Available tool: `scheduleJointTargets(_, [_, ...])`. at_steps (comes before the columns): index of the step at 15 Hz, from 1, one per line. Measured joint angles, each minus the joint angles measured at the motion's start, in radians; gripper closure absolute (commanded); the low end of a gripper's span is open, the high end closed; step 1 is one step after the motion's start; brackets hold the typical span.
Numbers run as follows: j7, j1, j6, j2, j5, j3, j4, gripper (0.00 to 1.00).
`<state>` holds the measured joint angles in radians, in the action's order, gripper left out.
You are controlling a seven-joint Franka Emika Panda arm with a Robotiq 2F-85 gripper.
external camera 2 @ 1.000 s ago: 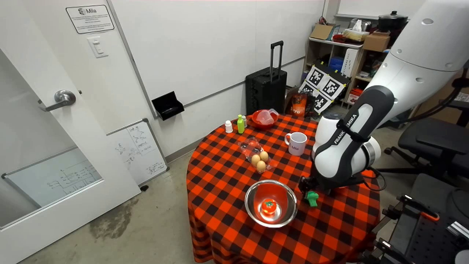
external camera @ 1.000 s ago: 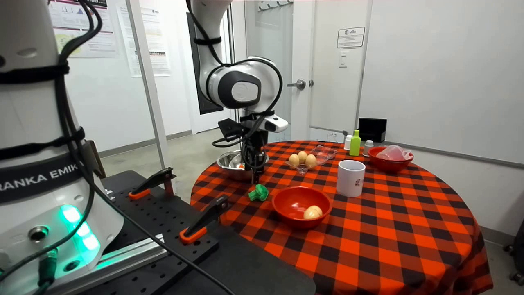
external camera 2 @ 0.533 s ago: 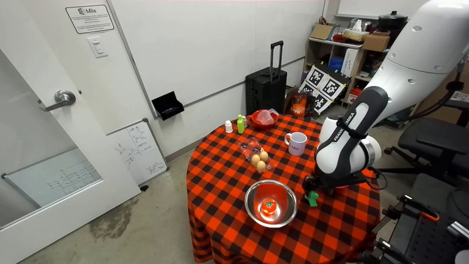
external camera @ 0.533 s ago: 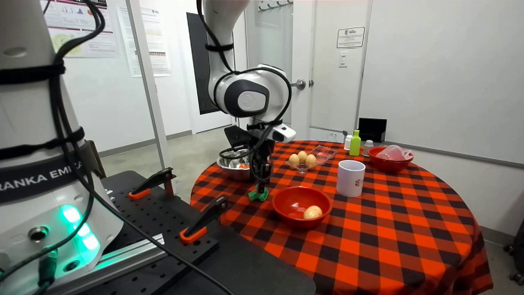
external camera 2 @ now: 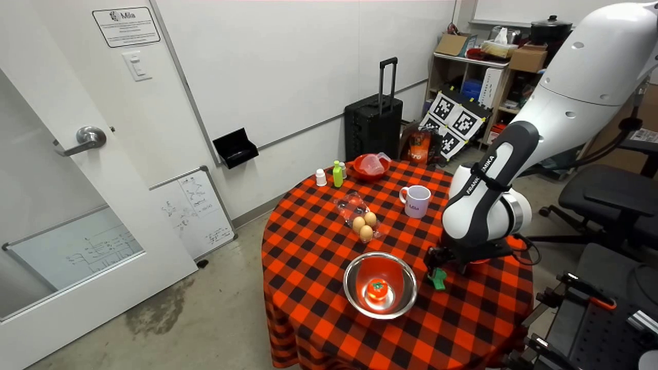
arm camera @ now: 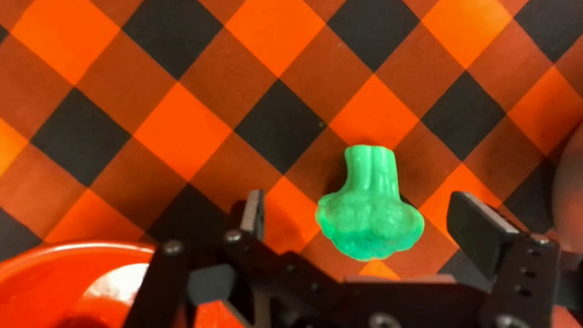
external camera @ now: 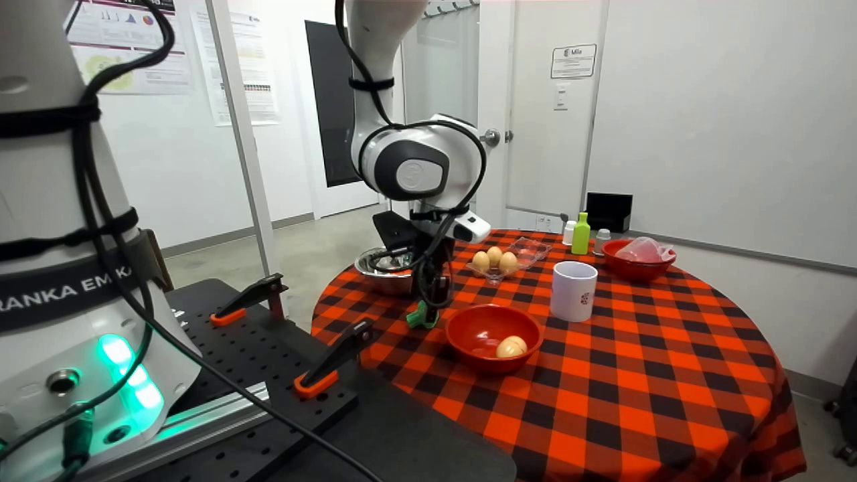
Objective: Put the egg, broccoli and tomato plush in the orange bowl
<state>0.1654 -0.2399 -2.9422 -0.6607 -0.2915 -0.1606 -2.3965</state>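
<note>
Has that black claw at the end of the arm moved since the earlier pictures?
Yes. In an exterior view, the gripper has come lower and closer to the orange bowl, which sits where it did.

In the wrist view, between the black jaws, the broccoli (arm camera: pixel 371 202) is of a bright green, deeper at its crown. Below the jaws, the tablecloth (arm camera: pixel 182 130) has checks of orange, black and brownish red. Beside one jaw, the bowl (arm camera: pixel 50 278) is red-orange.
</note>
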Motion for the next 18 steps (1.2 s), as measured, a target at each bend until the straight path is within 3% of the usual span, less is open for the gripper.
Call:
scheduleJointTargets(11, [-0.051,-0.034,0.000,-0.065,0.000,-0.030,0.066,0.00])
scheduleJointTargets(12, [-0.051,-0.034,0.000,-0.070,0.000,-0.031,0.071,0.06])
scheduleJointTargets(14, [-0.051,-0.034,0.000,-0.079,0.000,-0.032,0.078,0.33])
scheduleJointTargets(18, [-0.051,-0.034,0.000,-0.090,0.000,-0.033,0.086,0.65])
